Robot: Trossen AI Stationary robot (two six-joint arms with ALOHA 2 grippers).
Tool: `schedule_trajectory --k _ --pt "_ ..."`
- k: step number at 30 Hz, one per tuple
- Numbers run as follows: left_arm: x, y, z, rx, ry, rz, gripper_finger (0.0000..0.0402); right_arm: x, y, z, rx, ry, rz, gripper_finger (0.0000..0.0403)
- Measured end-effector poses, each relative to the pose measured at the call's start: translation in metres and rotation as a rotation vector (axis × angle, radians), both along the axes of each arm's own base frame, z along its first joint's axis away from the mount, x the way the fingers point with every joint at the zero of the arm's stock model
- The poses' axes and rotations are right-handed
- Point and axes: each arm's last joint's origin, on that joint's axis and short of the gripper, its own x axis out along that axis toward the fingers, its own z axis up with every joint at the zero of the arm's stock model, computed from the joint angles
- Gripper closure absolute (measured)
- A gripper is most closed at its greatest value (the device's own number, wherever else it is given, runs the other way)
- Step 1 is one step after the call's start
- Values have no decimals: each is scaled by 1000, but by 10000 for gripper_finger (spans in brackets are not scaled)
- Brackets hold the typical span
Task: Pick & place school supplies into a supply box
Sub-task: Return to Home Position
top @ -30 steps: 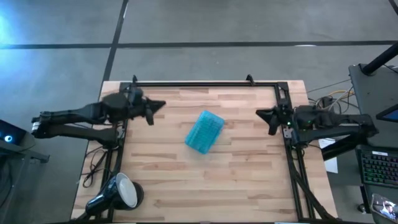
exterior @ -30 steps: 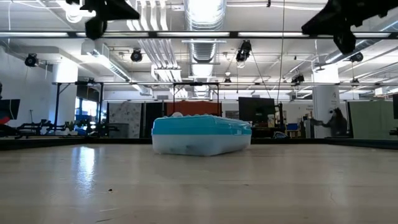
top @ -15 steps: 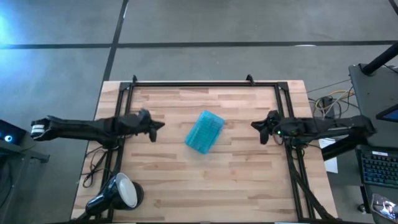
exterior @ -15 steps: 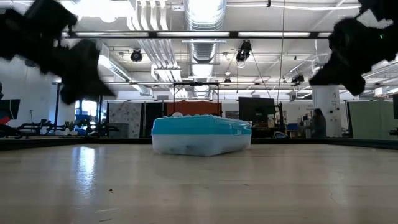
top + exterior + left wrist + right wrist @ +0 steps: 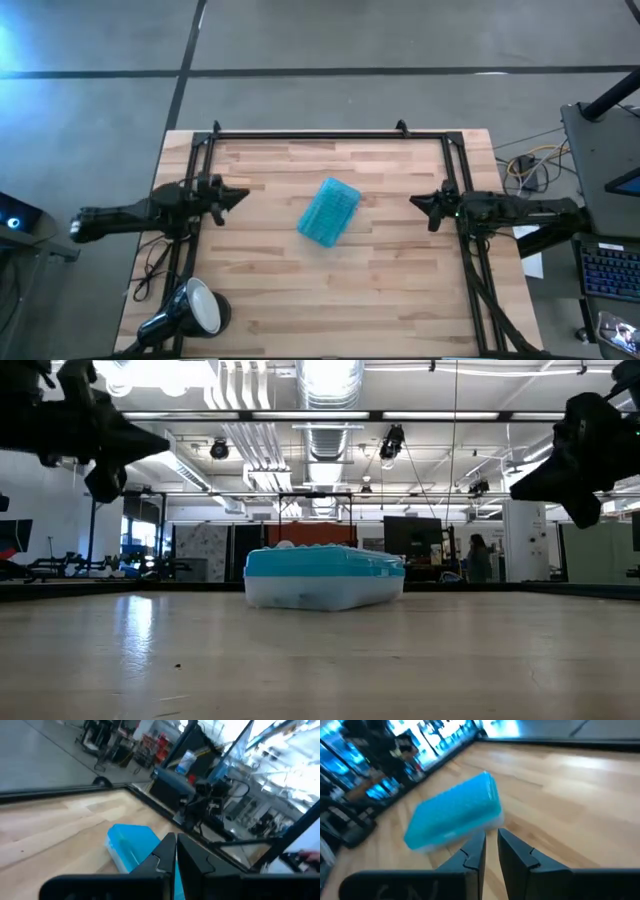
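Note:
The supply box (image 5: 329, 211) lies shut on the middle of the table, turquoise half on top and clear half on the wood (image 5: 323, 577). It also shows in the left wrist view (image 5: 131, 846) and the right wrist view (image 5: 454, 812). No scissors, marker, pencil or pens show anywhere. My left gripper (image 5: 237, 193) hovers left of the box, shut and empty, pointing at it (image 5: 176, 843). My right gripper (image 5: 418, 203) hovers right of the box, shut and empty (image 5: 491, 840). Both hang above the table top (image 5: 150, 445) (image 5: 522, 486).
A black-and-white desk lamp (image 5: 190, 308) lies at the table's near left corner. A black frame rail (image 5: 330, 134) runs along the far edge and down both sides. Bare wood (image 5: 330, 290) surrounds the box.
Both arms have come down from high above the table and drawn back toward their own side edges, the left gripper to the left, the right slightly to the right. The box has stayed where it was.

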Motion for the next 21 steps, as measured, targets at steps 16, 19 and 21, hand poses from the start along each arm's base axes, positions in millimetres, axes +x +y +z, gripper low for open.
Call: schedule_trajectory --k 16,19,21 --pt "-2 4 -25 9 -69 43 401 10 1 11 42 -496 4 360" --pt "-1 4 -26 7 -51 43 401 10 1 10 42 -495 4 360" --pt "-1 4 -27 5 -39 44 401 10 1 10 42 -494 3 360"
